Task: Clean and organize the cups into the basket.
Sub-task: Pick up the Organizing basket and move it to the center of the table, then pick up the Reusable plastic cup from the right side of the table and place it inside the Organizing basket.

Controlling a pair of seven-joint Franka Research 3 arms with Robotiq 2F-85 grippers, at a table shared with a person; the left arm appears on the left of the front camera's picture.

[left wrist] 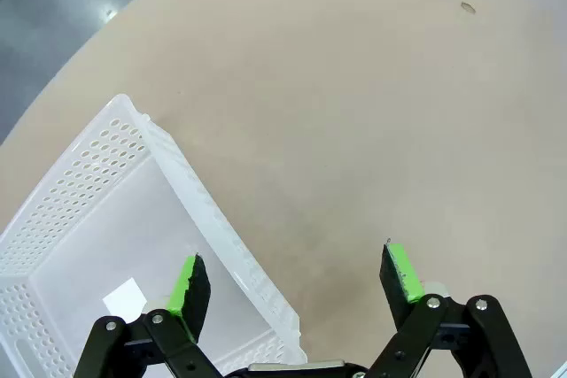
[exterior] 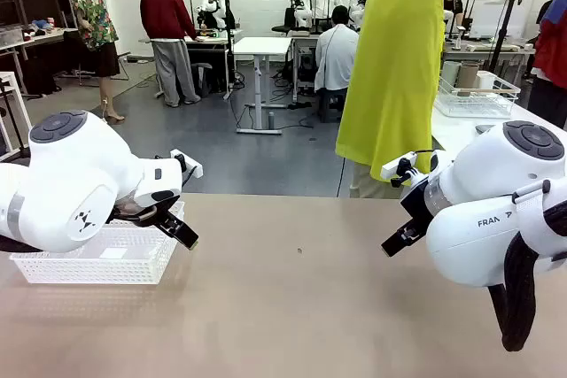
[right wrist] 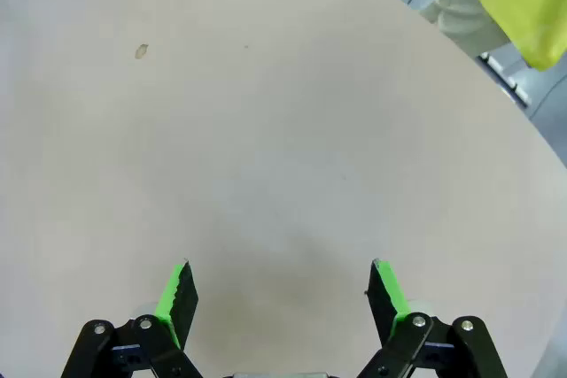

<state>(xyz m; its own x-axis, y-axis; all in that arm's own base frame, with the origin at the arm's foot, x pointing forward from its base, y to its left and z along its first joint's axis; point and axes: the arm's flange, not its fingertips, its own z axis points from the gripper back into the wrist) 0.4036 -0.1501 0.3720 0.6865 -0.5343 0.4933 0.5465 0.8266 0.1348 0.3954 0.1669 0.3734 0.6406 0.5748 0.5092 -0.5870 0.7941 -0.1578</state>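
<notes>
Twice noting jaws spread empty: left gripper [left wrist: 292, 263] straddling shallow white lattice plastic basket [left wrist: 89, 165] wall, right gripper [right wrist: 279, 267] over bare tan table [right wrist: 266, 130], tall pale mint cup [exterior: 452, 72] and brown cardboard-coloured cup [exterior: 468, 75] seemingly standing in far metal wire basket [exterior: 478, 100]; risking snagging that wall if descending.

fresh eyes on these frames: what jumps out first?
The person in a bright yellow garment, standing at the table's far edge right of centre, catches the eye first. Next comes the left gripper, open above the right-hand wall of the white basket at the table's left side. The right gripper hangs open over bare brown tabletop.
</notes>
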